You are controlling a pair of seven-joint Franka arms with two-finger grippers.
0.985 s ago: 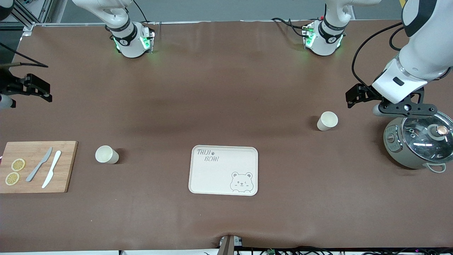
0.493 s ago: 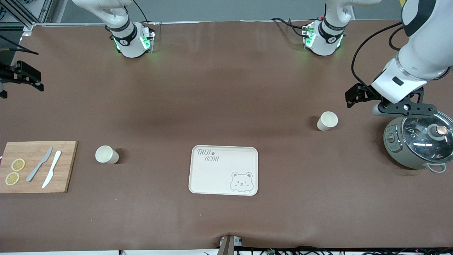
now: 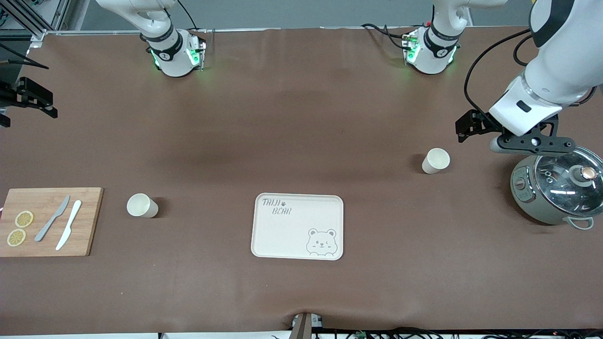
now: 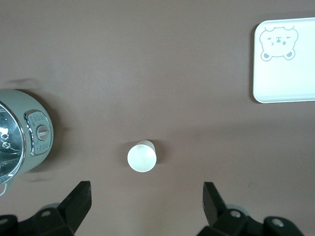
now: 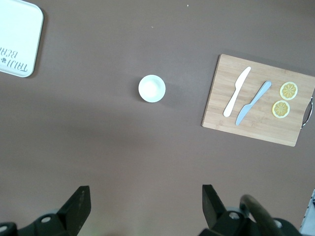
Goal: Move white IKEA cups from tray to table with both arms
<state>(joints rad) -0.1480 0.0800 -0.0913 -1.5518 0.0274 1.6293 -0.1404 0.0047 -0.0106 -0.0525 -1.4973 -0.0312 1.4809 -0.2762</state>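
Note:
Two cream-white cups stand upright on the brown table. One cup is toward the left arm's end and also shows in the left wrist view. The other cup is toward the right arm's end, beside the cutting board, and also shows in the right wrist view. My left gripper is open and empty, up over the table beside the cooker's rim. My right gripper is open and empty, high over the table's edge at the right arm's end, partly out of the front view.
The cream bear tray lies at mid-table, nearer the front camera. A wooden board holds two knives and lemon slices. A grey cooker with a glass lid stands at the left arm's end.
The right gripper has moved toward the bases' side and the table's edge, then held. The left gripper has shifted slightly toward the cup. Cups and tray have not moved.

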